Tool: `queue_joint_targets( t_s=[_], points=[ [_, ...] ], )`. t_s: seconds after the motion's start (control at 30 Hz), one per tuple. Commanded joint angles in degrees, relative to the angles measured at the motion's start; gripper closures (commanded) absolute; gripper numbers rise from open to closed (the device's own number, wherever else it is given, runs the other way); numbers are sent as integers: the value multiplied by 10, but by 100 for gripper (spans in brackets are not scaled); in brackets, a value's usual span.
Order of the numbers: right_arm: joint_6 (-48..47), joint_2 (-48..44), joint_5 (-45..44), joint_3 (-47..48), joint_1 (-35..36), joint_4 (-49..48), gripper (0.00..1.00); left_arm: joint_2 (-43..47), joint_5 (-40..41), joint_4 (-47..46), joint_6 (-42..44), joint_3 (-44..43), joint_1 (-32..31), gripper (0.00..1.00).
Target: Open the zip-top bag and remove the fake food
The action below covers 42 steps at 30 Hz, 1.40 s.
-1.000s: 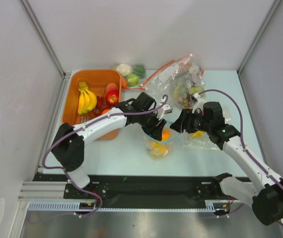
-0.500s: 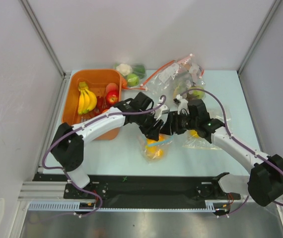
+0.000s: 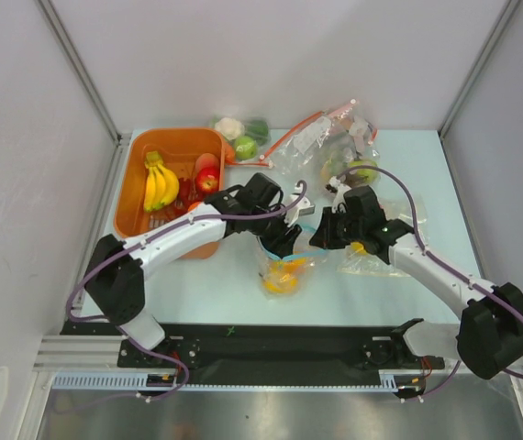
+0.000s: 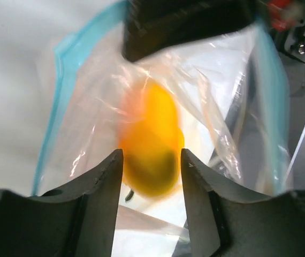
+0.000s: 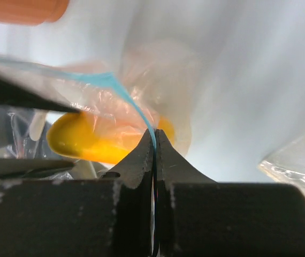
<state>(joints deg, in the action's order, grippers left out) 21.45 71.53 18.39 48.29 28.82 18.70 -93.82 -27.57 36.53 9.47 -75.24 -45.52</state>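
The bag [image 3: 283, 266] sits just below and between the two grippers, mouth up. Yellow-orange fruit [image 4: 150, 142] lies inside it, low down. In the left wrist view the two sides of the teal zip strip [image 4: 61, 85] stand apart, so we read the mouth as open.

The right gripper [image 5: 154, 145] is fully closed. Its fingertips pinch one side of the strip, which runs straight into the closed tips, and the fruit lies just beyond them.

The left gripper [image 4: 151, 160] stands about half open at the other side of the mouth. We see the fruit through the plastic in line with the gap between its fingers. We cannot tell whether the pads touch the bag. The right gripper's fingers sit just beyond it, across the mouth.

A second clear bag [image 3: 372, 261] lies under the right arm, just right of the right gripper. An orange basket [image 3: 131, 202] holding bananas [image 3: 160, 183] stands well left of the left gripper.
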Motion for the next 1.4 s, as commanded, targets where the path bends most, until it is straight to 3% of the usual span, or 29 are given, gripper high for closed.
queue_joint_targets(
  t_s=[0.0, 0.37, 0.53, 0.67, 0.87, 0.9, 1.07, 1.37],
  points=[
    [17, -4, -69, 20, -25, 8, 100, 57, -11, -4, 21, 7, -3, 87],
    [22, -7, -55, 10, -33, 4, 100, 58, -9, -51, -4, 31, -4, 86],
    [39, -22, -57, -12, -28, -9, 100, 22, 64, -85, -22, 13, -3, 69],
    [54, -33, -52, -28, -26, -21, 100, 1, 53, -117, -13, 21, -3, 52],
    [64, -33, -45, -36, -21, -33, 100, -38, 52, -139, 12, 14, -3, 41],
    [65, -31, -46, -36, -21, -35, 100, -43, 46, -141, 12, 13, -3, 34],
    [75, -23, -40, -38, -21, -51, 100, -62, 44, -160, 18, 27, -3, 23],
    [71, -10, -26, -31, -23, -60, 100, -105, 56, -181, 31, 36, -4, 20]
  ],
)
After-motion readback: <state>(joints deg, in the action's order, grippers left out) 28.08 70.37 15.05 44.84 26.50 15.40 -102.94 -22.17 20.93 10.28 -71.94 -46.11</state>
